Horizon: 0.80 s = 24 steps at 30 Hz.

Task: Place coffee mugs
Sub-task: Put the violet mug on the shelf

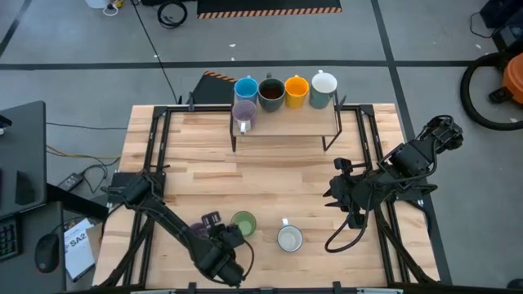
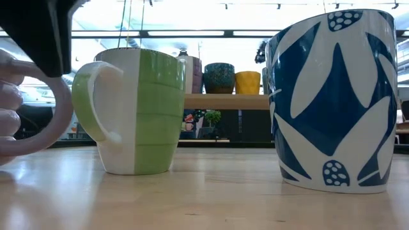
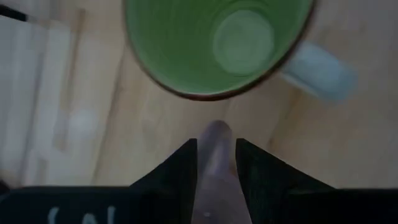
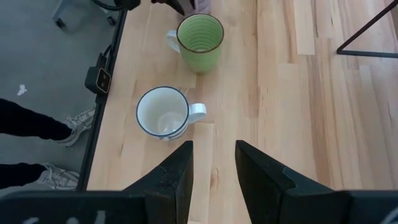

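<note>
Table [image 1: 270,175]: pale wood planks.
Left tool [image 1: 211,231]: low, clamped on lilac mug [image 3: 214,149] handle, beside upright green mug [image 1: 243,223].
Right tool [image 1: 337,193]: hovering, fingers apart.

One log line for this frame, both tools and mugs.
left tool: shut on lilac mug | right tool: open, idle | green mug, white mug: on table

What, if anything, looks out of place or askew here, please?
Nothing looks spilled or tipped. Only the small lilac ceramic mug on the wooden shelf stands out: it sits in front of the blue ceramic mug, outside the back row.
</note>
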Tool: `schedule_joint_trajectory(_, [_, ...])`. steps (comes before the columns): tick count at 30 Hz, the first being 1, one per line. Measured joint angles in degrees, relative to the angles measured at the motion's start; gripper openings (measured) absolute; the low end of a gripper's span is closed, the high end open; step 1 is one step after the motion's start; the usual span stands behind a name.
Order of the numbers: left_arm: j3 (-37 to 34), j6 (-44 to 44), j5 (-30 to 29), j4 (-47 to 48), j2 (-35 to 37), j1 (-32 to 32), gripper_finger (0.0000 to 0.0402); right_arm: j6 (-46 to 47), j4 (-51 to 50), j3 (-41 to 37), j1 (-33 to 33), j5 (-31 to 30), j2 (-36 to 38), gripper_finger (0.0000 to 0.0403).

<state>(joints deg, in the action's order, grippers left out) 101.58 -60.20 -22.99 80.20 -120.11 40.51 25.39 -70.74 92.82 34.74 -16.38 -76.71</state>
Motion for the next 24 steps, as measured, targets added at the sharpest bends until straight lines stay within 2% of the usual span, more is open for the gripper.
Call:
schedule_joint_trajectory(7, [0.0, 0.8, 0.3, -0.1, 1.1, 0.3, 0.0116, 0.0, 0.0, 0.0, 0.0, 0.3, 0.0, 0.0125])
schedule_joint_trajectory(14, [0.0, 2.6, 2.2, -0.6, 7.3, 2.6, 0.0116, -0.1, 0.0, 0.0, 0.0, 1.6, 0.0, 0.0125])
schedule_joint_trajectory(24, [-1.3, 18.5, 11.7, 1.4, 11.8, 5.5, 0.0116, -1.1, 1.7, 0.0, 0.0, 1.4, 0.0, 0.0125])
